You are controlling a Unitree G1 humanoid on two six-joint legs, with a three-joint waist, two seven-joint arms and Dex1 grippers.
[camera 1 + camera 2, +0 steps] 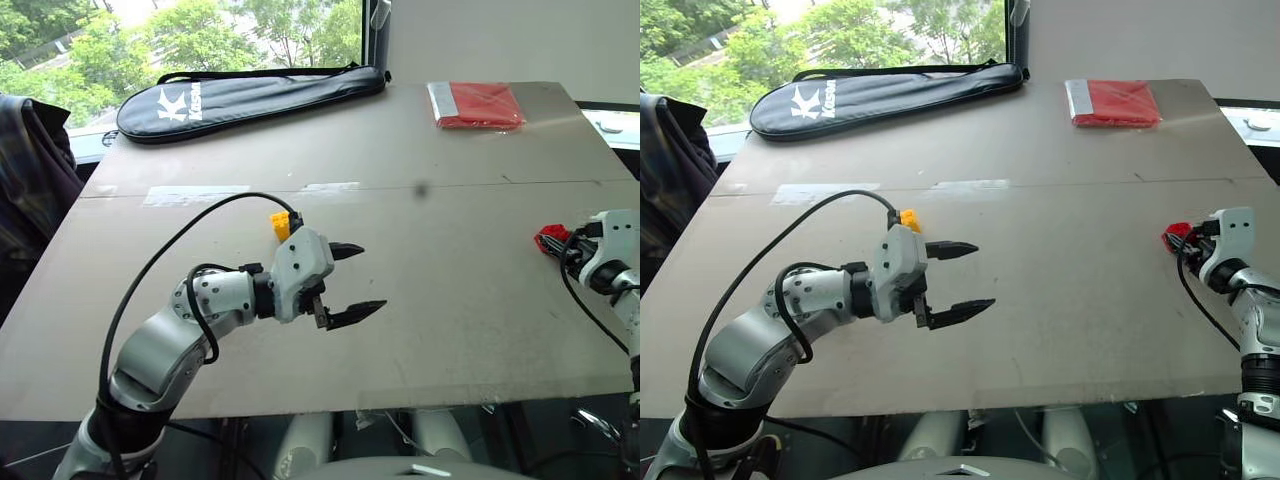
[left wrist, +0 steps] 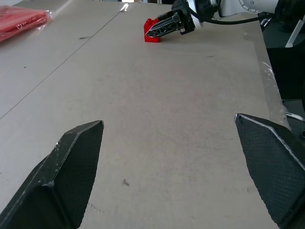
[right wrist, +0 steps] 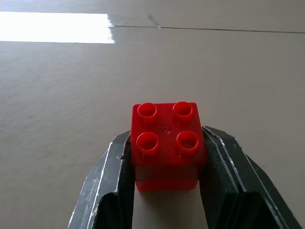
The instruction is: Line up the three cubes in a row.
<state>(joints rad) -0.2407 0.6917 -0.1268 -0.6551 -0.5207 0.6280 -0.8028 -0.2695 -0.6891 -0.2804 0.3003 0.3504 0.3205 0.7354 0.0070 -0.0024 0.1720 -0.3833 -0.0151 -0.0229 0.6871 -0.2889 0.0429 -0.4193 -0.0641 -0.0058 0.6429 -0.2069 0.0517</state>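
R gripper (image 3: 167,157) clamped on red cube (image 3: 167,143) nr bench (image 1: 450,300) right edge; L gripper (image 1: 352,283) wide open, empty, yellow cube (image 1: 281,224) just behind it.

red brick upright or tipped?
Upright: the red brick has its four studs facing up, base on the table, right hand fingers against its sides.

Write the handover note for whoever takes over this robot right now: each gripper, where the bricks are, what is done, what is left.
Left gripper: open, holding nothing, above the table.
Right gripper: shut on the red brick, near the table's right edge.
Yellow brick: on the table just behind the left gripper.
Green brick: cannot say where it is.
Done: red brick gripped. No row formed yet.
Left: bring the red brick beside the yellow one, find the green brick and add it to the row.
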